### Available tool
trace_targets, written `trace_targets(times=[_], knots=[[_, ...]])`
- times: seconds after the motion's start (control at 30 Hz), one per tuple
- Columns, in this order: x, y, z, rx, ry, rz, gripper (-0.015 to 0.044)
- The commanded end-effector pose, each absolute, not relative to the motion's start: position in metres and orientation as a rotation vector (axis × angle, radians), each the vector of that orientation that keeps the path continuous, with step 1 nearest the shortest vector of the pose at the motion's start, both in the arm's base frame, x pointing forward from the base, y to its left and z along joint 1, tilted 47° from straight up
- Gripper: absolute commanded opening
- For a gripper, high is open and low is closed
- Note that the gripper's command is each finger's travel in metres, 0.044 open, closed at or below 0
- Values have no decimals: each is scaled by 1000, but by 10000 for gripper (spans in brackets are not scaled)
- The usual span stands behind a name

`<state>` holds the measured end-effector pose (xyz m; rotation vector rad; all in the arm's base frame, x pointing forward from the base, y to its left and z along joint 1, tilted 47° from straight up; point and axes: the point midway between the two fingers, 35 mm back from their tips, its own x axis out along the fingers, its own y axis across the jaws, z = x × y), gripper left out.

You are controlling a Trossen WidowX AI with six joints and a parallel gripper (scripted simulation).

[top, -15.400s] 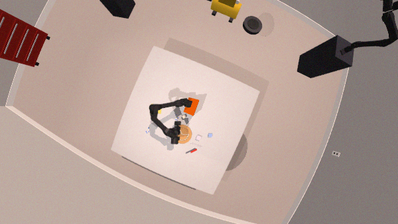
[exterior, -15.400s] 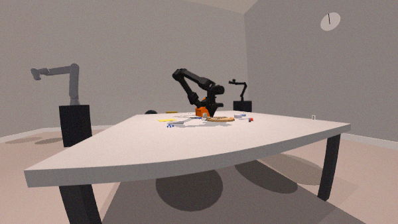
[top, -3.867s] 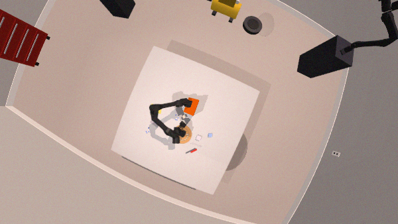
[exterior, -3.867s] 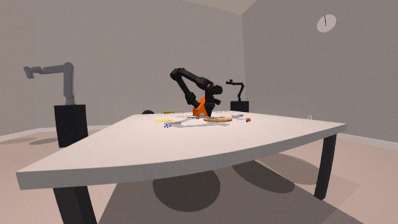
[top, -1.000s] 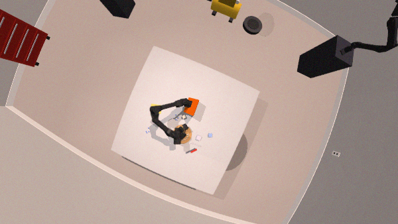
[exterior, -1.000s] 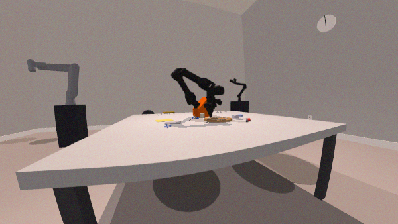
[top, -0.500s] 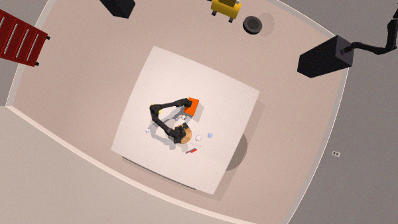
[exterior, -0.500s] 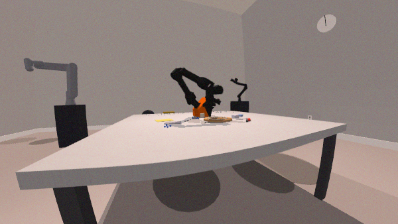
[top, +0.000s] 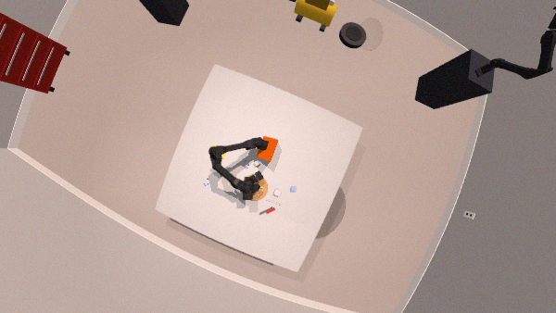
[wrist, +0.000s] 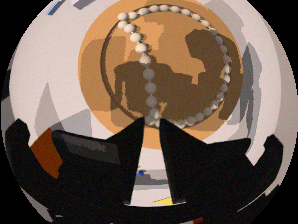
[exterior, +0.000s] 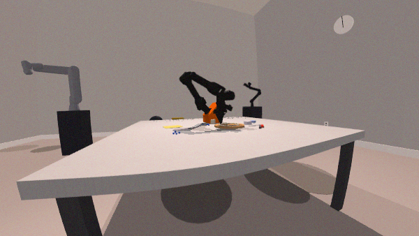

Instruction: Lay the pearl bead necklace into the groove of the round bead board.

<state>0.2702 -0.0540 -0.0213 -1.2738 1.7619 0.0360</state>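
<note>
"Fingers first: how do they stand?"

"Slightly apart. On the wrist view, the gripper (wrist: 152,121) (top: 250,189) (exterior: 221,121) has a narrow gap between its tips, nothing clamped. Beads show right at that gap; whether a tip touches one, I can't tell."

"And the necklace (wrist: 148,73)?"

"On the board (wrist: 90,65) (top: 259,192) (exterior: 230,127). Part of it follows the round groove (wrist: 103,70) along the top and right of the picture, curving back to the tips. Another stretch cuts across the middle, from the upper left down to the tips, so it's inside the ring there. The groove shows as a bare dark curve on the left."

"So it's only partly laid in."

"Right. Now the top view: the arm (top: 236,147) (exterior: 206,84) bends round from its orange base (top: 273,142) (exterior: 207,119), with the gripper over the board and covering part of it. A pale cube (top: 277,193) sits near the board, a blue one farther out."

"What about the exterior view?"

"Gripper pointing down at the board, which lies flat on the table (exterior: 174,153) (top: 259,102). The finger gap is too small to judge from there."
</note>
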Motion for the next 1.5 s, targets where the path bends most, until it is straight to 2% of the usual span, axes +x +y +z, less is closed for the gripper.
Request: trace_targets(times=[0.0, 0.37, 1.27, 1.47], knots=[[270, -54, -21, -1273, 1762, 36, 157], [269, -53, -20, -1276, 1766, 37, 440], [269, -51, -18, -1275, 1768, 36, 440], [278, -26, -3, -1393, 1794, 189, 282]])
